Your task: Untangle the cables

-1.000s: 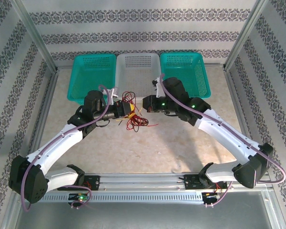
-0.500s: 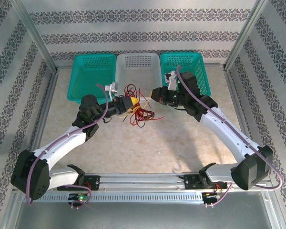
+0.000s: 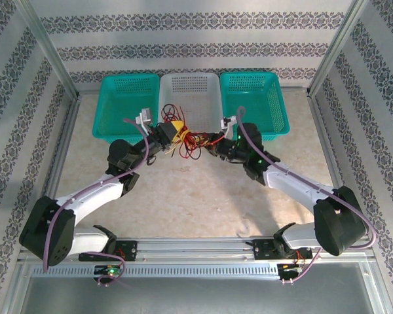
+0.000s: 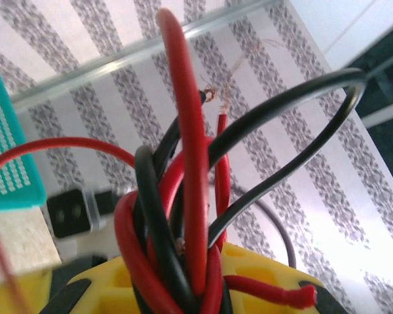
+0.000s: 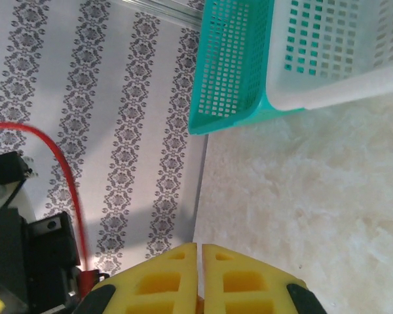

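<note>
Cable bundle (image 3: 191, 139) sits between my two grippers, just before the white basket (image 3: 190, 91). Left gripper (image 3: 173, 130) is clenched on the knot: several red cables (image 4: 187, 163), several black cables (image 4: 281, 111); yellow not resolved. Strands run rightward to the right gripper (image 3: 215, 139), pads (image 5: 164, 275) pressed together, possibly pinching a wire.

Grey damask-striped walls (image 3: 196, 39) and aluminium posts (image 3: 48, 49) enclose an evenly lit, mottled beige tabletop (image 3: 196, 203).
</note>
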